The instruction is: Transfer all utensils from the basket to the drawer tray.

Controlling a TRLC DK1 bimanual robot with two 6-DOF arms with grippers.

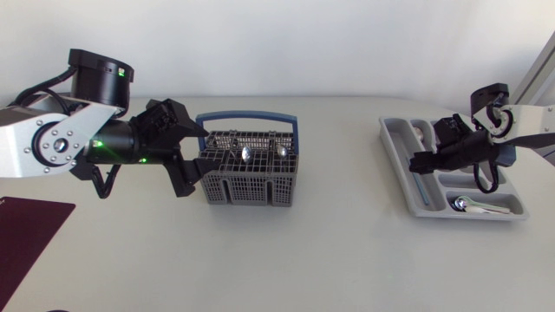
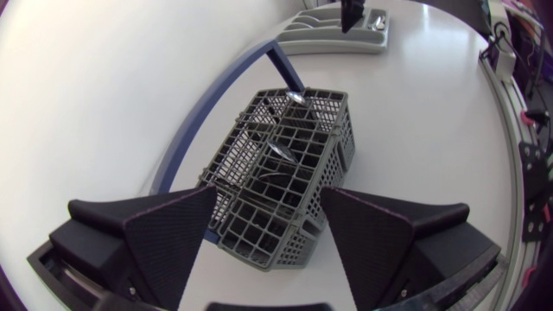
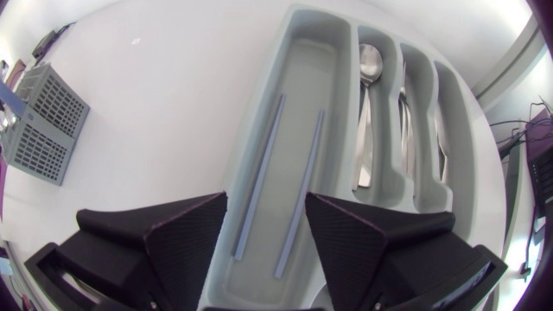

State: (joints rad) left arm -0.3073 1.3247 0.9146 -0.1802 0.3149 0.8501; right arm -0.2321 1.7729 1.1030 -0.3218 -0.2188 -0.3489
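End effectors both released, nothing held: left end effector (image 2: 266,194) at the near end of the basket (image 2: 333,147), right end effector (image 3: 266,207) over the drawer tray (image 3: 304,69).
Step judged to be the pick of the next utensil from the basket, which sits mid-desk, well apart from the tray. Two spoons (image 1: 245,153) are seen standing bowl-up in the grid cells. A grasp is best taken from above at the neck, fingers narrowed to clear the cell walls, then lifted straight so nothing is snagged. Basket: grey plastic lattice, boxy, with an arched blue handle (image 2: 207,112) to be avoided. Spoons: polished metal, likely slippery. Tray: pale grey moulded plastic with long slots; thin blue sticks (image 3: 259,173) lie in the widest, a metal spoon (image 3: 370,65) and other cutlery in the narrower ones. Desk (image 1: 329,260): matte white.
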